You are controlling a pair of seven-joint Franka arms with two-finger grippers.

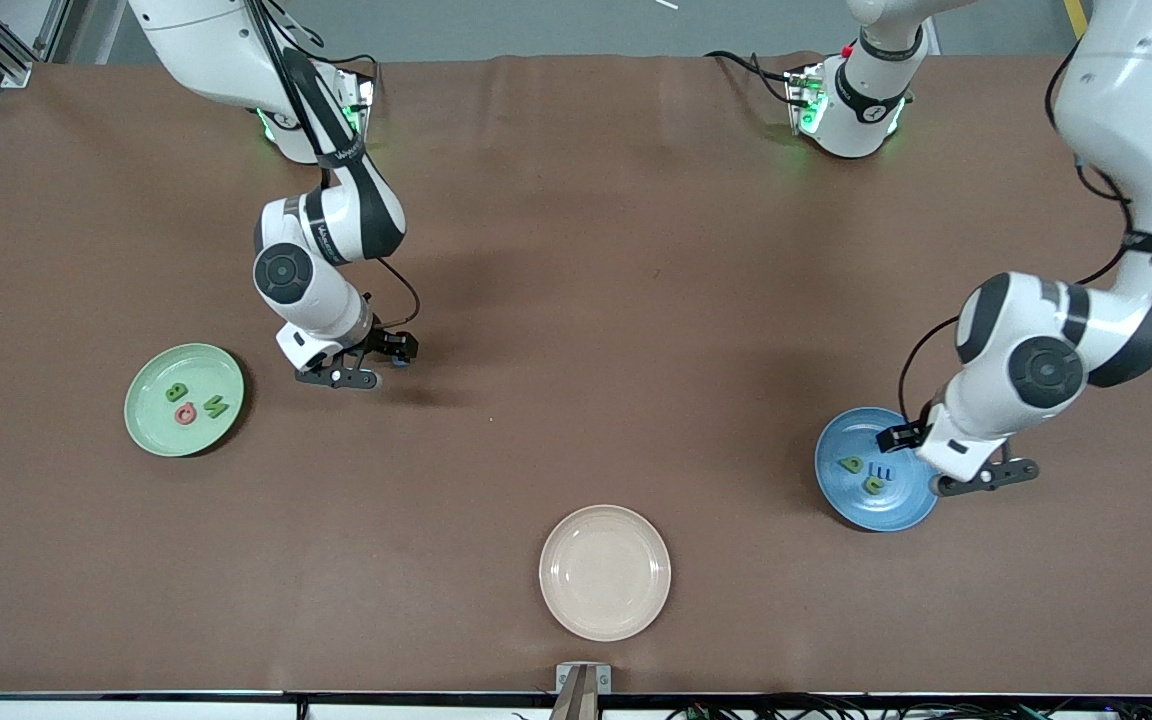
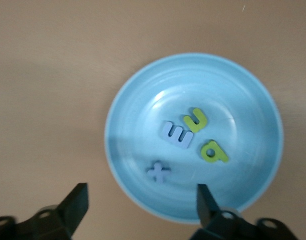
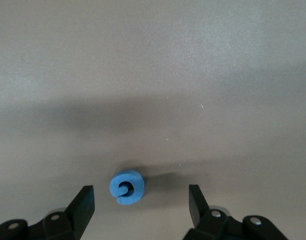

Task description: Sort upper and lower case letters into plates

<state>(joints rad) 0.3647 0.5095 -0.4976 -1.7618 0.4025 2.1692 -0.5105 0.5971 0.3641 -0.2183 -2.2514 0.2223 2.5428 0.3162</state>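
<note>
While the left hand [image 2: 142,200] hangs open and empty over the blue plate [image 2: 252,100], the right hand [image 3: 141,200] straddles a blue letter [image 3: 127,187] on the counter [image 1: 576,300], open, near the green plate [image 1: 146,430].

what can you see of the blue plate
The blue plate is round, shallow and glossy, with faint rings inside. It lies flat on the brown table at the left arm's end. It holds four small flat letters: two green, two blue-lilac. The left gripper hangs open over its edge.
</note>
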